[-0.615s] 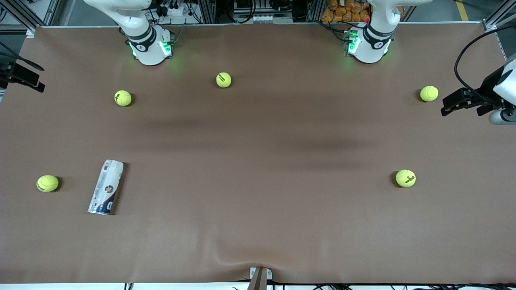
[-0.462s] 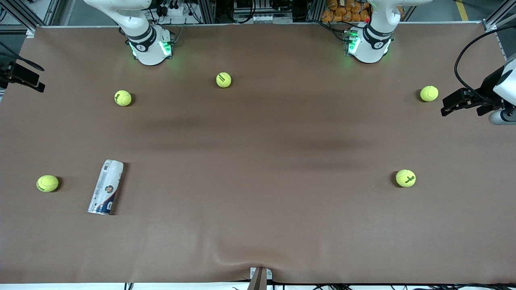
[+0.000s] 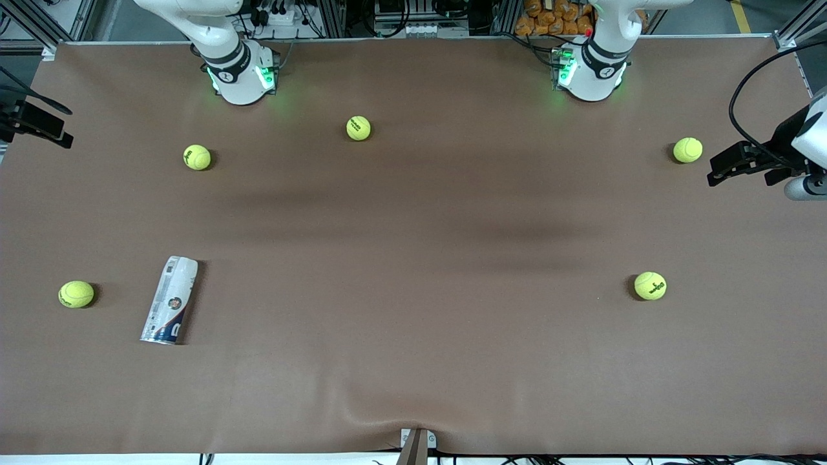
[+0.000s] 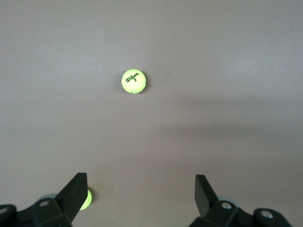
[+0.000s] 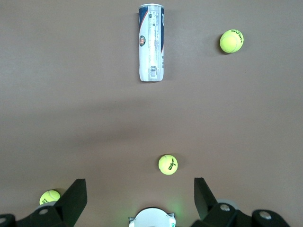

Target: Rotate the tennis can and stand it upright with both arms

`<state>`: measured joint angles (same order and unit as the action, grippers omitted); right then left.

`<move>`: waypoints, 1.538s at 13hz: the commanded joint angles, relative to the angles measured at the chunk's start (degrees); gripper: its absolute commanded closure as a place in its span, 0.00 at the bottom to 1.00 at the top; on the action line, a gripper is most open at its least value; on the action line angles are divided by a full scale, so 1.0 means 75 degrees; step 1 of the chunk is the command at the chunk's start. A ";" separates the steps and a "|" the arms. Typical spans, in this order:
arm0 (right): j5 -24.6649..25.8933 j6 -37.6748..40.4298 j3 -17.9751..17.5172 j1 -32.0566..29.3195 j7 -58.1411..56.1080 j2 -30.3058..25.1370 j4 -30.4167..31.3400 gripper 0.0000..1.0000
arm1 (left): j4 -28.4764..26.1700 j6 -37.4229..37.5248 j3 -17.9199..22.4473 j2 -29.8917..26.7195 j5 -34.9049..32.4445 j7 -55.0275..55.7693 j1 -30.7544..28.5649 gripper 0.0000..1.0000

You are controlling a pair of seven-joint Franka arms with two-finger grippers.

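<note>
- The tennis can lies flat on the brown table, toward the right arm's end and well nearer the front camera than the arm bases; its silver-rimmed end points toward that camera
- One ball sits beside the can, closer to the table's edge at the right arm's end; another ball lies between the can and the right arm's base
- The right gripper hangs high above the table close to its own base, fingers spread wide and holding nothing; the can shows well away from it in the right wrist view
- The left gripper is likewise spread wide and empty, up high over the left arm's end of the table, above a ball; the can does not appear in the left wrist view
- Neither gripper touches the can, so uprighting has not started
- Risk: the can is round and light, so an off-centre pinch or a nudge could roll it toward the nearby ball
- Risk: the left arm has a long reach across the table, so poor timing could bring the two grippers together
</note>
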<state>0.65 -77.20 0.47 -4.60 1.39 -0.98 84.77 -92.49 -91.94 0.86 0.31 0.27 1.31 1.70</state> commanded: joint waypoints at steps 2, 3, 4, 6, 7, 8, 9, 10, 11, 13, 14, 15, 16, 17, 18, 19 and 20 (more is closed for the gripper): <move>0.0136 -0.0439 -0.0015 0.0004 0.0014 0.0432 0.0239 0.00 | 0.0168 0.0130 -0.0032 0.0052 -0.0024 -0.0104 -0.0051 0.00; 0.0159 -0.0580 -0.0015 -0.0019 0.0014 0.0760 0.0205 0.00 | 0.0168 0.0130 -0.0032 0.0052 -0.0035 -0.0116 -0.0051 0.00; 0.0160 -0.0779 -0.0015 -0.0020 0.0014 0.1158 0.0181 0.00 | 0.0168 0.0130 -0.0032 0.0040 -0.0035 -0.0116 -0.0051 0.00; 0.0136 -0.1667 -0.0015 -0.0031 0.0026 0.2118 0.0181 0.00 | 0.0168 0.0130 -0.0032 0.0052 -0.0035 -0.0116 -0.0062 0.00; 0.0125 -0.2124 -0.0015 -0.0055 0.0026 0.2540 0.0181 0.00 | 0.0168 0.0130 -0.0032 0.0052 -0.0035 -0.0128 -0.0062 0.00; 0.0113 -0.2581 -0.0015 -0.0101 0.0026 0.2962 0.0181 0.00 | 0.0168 0.0130 -0.0032 0.0052 -0.0035 -0.0140 -0.0051 0.00; 0.0089 -0.2945 -0.0015 -0.0113 0.0014 0.3280 0.0181 0.00 | 0.0168 0.0130 -0.0032 0.0052 -0.0024 -0.0151 -0.0062 0.00; 0.0089 -0.3308 -0.0015 -0.0137 0.0014 0.3596 0.0170 0.00 | 0.0191 0.0130 -0.0032 0.0040 -0.0035 -0.0163 -0.0039 0.00; 0.0089 -0.3695 -0.0015 -0.0137 0.0002 0.3889 0.0169 0.00 | 0.0249 0.0130 -0.0044 0.0017 -0.0035 -0.0151 -0.0027 0.00; 0.0078 -0.4387 -0.0015 -0.0219 -0.0010 0.4499 0.0169 0.00 | 0.0273 0.0130 -0.0032 0.0005 -0.0035 -0.0175 -0.0004 0.00; 0.0078 -0.4692 -0.0015 -0.0196 -0.0010 0.4768 0.0169 0.00 | 0.0261 0.0130 -0.0032 0.0017 -0.0024 -0.0186 -0.0050 0.00; 0.0078 -0.5054 -0.0015 -0.0230 -0.0021 0.5026 0.0169 0.00 | 0.0261 0.0130 -0.0032 0.0017 -0.0024 -0.0210 -0.0051 0.00; 0.0089 -0.5302 -0.0015 -0.0254 -0.0021 0.5249 0.0169 0.00 | 0.0261 0.0130 -0.0032 0.0029 -0.0024 -0.0210 -0.0051 0.00; 0.0078 -0.5408 -0.0015 -0.0347 -0.0137 0.5391 0.0181 0.00 | 0.0250 0.0130 -0.0032 0.0029 -0.0024 -0.0222 -0.0051 0.00; 0.0054 -0.5433 -0.0027 -0.0371 -0.0243 0.5508 0.0181 0.00 | 0.0250 0.0130 -0.0032 0.0029 -0.0024 -0.0222 -0.0051 0.00; 0.0019 -0.5445 -0.0027 -0.0394 -0.0256 0.5591 0.0181 0.00 | 0.0250 0.0130 -0.0032 0.0040 -0.0024 -0.0222 -0.0051 0.00; -0.0039 -0.5619 -0.0027 -0.0395 -0.0256 0.5684 0.0193 0.00 | 0.0250 0.0130 -0.0032 0.0040 -0.0012 -0.0233 -0.0062 0.00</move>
<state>0.78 -118.78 1.01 -6.62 0.42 40.45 87.58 -91.42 -91.87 0.83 0.42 0.27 1.09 1.68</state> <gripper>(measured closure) 0.000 0.000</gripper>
